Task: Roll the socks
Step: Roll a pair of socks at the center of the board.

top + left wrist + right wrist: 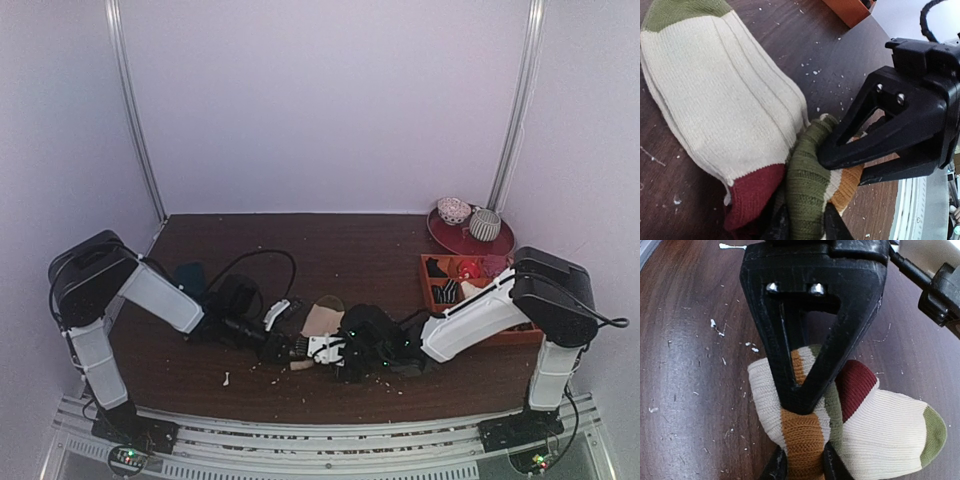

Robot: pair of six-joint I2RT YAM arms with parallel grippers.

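Socks (pixel 725 95): lying on the brown table (pixel 360 250) near its front edge, between the two arms, striped end bunched up. Left gripper (pixel 805 227) is clamped on the olive-green fold. Right gripper (pixel 802 467) is clamped on the orange band, facing the left one closely over the bundle.

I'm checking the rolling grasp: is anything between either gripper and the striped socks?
Nothing visible stands in the way. The left gripper and the right gripper each have fabric of the socks directly between their fingers at the bunched end, close beside each other.
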